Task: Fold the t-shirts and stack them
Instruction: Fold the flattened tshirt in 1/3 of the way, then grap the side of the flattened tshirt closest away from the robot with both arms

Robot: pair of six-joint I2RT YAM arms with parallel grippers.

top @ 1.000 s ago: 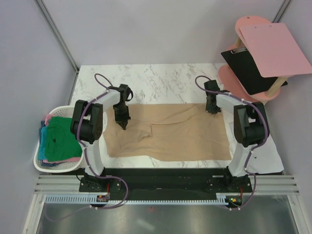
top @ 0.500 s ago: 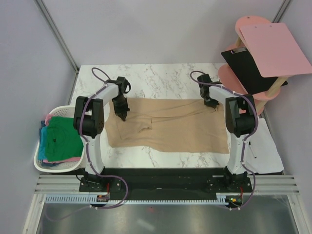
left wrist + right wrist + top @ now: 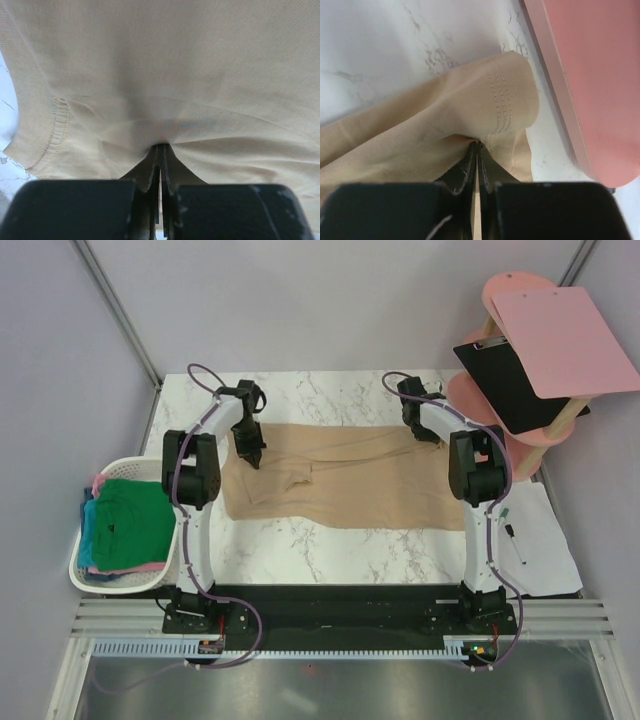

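A large tan t-shirt (image 3: 350, 480) lies spread across the marble table (image 3: 330, 400), doubled into a wide band. My left gripper (image 3: 251, 456) is over its left part, shut on a pinch of the tan cloth (image 3: 165, 75); the fingertips (image 3: 161, 146) meet in the fabric. My right gripper (image 3: 424, 434) is at the shirt's far right corner, jaws pressed together on the stitched hem (image 3: 505, 100), gripper tips (image 3: 478, 144) buried in the fold. Green (image 3: 125, 520), teal (image 3: 88, 532) and pink (image 3: 97, 481) t-shirts lie piled at the left.
A white slatted basket (image 3: 82, 570) at the table's left holds the coloured shirts. A pink stand (image 3: 515, 295) with a black clipboard (image 3: 505, 375) and a pink board (image 3: 565, 340) stands at the far right, its pink edge (image 3: 590, 75) close to my right gripper. White paper with a pen (image 3: 535, 540) lies at the right.
Both arms have reached farther back across the table, carrying the pinched cloth with them. The tan shirt has slid away from the near edge and now lies as a narrower band.
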